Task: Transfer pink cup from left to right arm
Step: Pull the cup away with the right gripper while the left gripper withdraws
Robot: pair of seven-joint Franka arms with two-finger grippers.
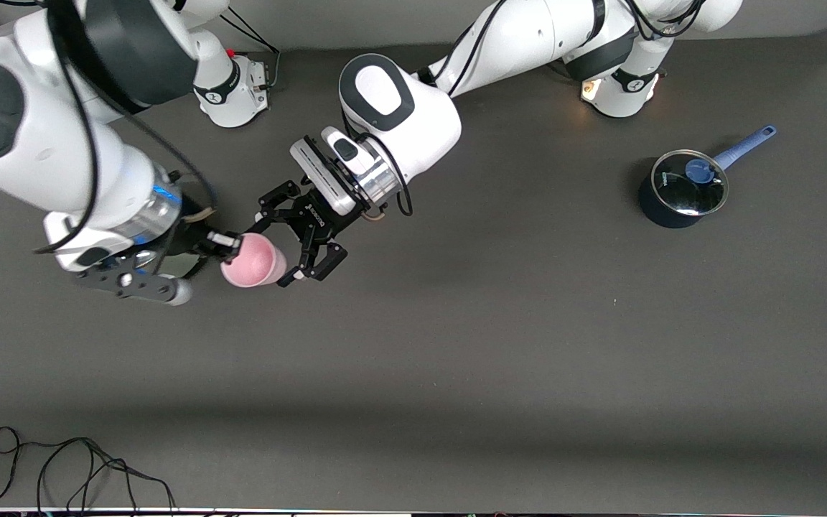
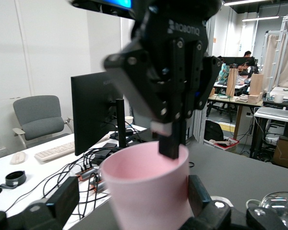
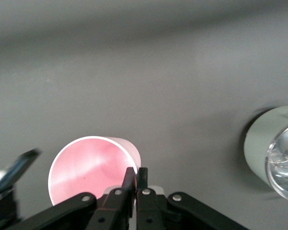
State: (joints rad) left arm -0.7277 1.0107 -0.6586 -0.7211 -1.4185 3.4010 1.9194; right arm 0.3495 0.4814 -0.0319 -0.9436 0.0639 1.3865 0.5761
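The right gripper [image 1: 230, 244] is pinching the cup's [image 1: 254, 263] rim at 9 o'clock; the left gripper [image 1: 281, 248] is flanking it, fingers spread, at 3.

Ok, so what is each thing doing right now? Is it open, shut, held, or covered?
pink cup: upright, empty, held by its rim.
right gripper: shut on the pink cup's rim, one finger inside.
left gripper: open, with a finger on either side of the pink cup.
blue-handled saucepan: standing on the table, glass lid on.
pale pot: covered.
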